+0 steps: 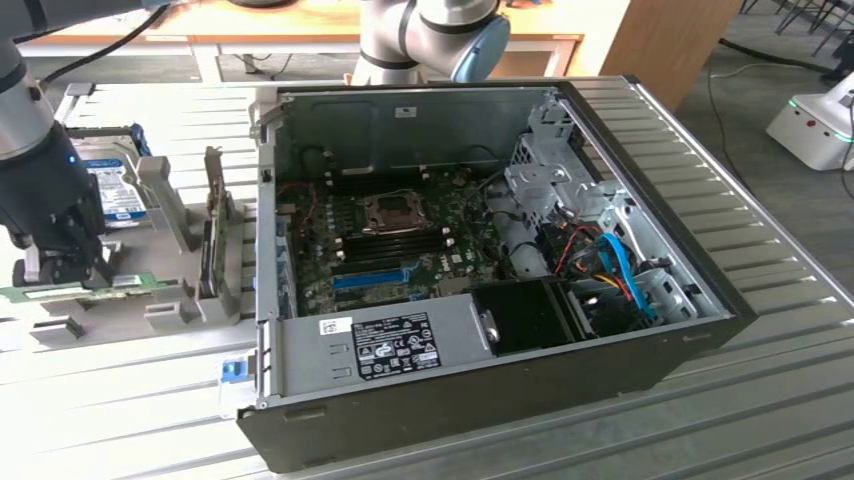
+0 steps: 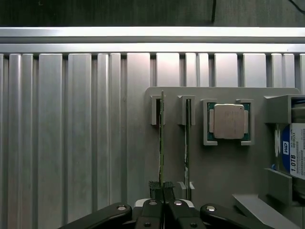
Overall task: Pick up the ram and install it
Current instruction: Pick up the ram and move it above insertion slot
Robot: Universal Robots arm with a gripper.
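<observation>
My gripper point(image 2: 162, 192) is down at the near edge of the grey holder point(image 2: 214, 164), and its fingers are pinched closed on one end of the ram point(image 2: 161, 143). The ram is held thin edge down, lifted above the holder's empty outermost slot, the one next to the bare ribbed metal table point(image 2: 71, 143), and its far end is free above the small bracket at the holder's opposite edge. In the next slot of the holder, just beside and parallel to the ram I grip, a second stick point(image 2: 187, 138) stands on its thin edge, apart from my fingers. One place further along the holder, a square processor point(image 2: 228, 120) lies flat in its own framed pocket. Beyond that, at the holder's far side from the ram, a hard drive point(image 2: 293, 155) with a blue and white label rests between grey blocks. In the exterior view the open computer case point(image 1: 641, 380) lies on the table just beside the holder, on the exterior view's right of it, with its motherboard point(image 1: 400, 240) exposed.
</observation>
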